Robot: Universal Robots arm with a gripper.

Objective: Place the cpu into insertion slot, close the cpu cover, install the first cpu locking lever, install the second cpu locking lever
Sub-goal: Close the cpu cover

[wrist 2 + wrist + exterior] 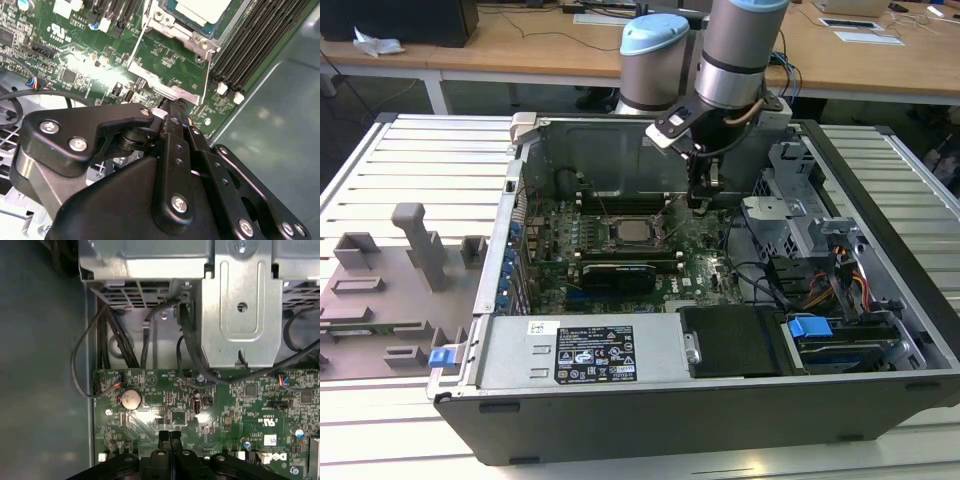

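Observation:
The cpu (630, 229) lies in the insertion slot (646, 241) on the green board, its pale metal top (200, 7) showing beside the silver cpu cover (172, 27), which stands raised open. Two thin wire locking levers run beside the socket, one lever (135, 47) on one side and the other lever (207, 75) on another. My gripper (702, 192) hangs low at the exterior view's right of the socket. Its fingertips (163, 436) are pressed together, with the gripper (172, 106) right at the free edge of the raised cpu cover. Nothing shows between them.
Black memory slots (255, 45) run beside the socket. A grey drive cage (790, 215) and cables (107, 340) stand close at the exterior view's right. The silver-grey power supply (595, 352) fills the case's front at the exterior view's left. A grey fixture (415, 250) sits outside on the table.

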